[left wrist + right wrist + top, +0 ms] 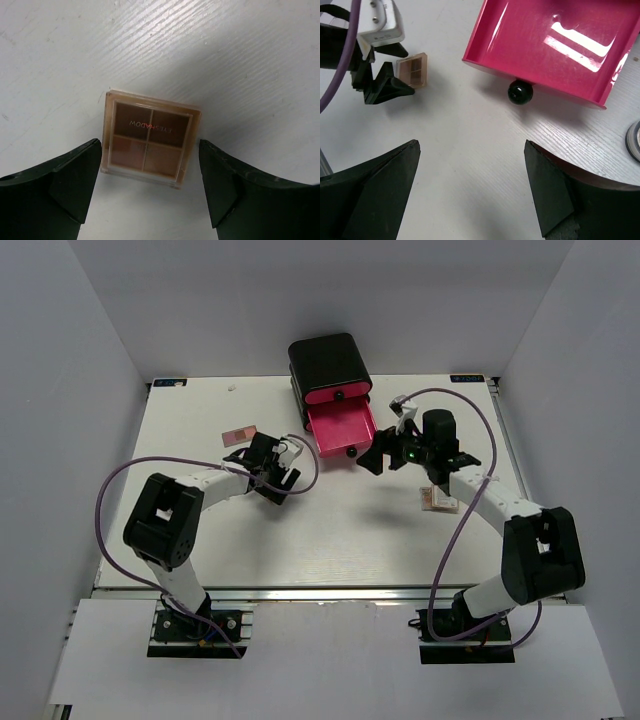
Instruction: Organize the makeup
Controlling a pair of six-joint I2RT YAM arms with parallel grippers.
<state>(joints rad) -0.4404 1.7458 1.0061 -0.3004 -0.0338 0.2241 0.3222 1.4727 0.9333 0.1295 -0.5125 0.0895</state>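
Note:
A small square tan palette (148,144) with four brown pans lies flat on the white table. My left gripper (150,172) stands open over it, a finger on either side of its near edge and neither touching it. The right wrist view shows that same palette (412,70) at the left gripper's fingertips (395,87). My right gripper (470,175) is open and holds nothing, hovering over bare table just in front of the pulled-out pink drawer (555,45). From above, the left gripper (279,468) and right gripper (383,456) flank that drawer (341,426).
The black box (329,362) with pink drawers stands at the back centre, and the open drawer's black knob (520,92) points toward me. A pink palette (238,435) lies at back left. Another palette (437,500) lies beneath the right arm. A round grey rim (635,141) shows at the right edge.

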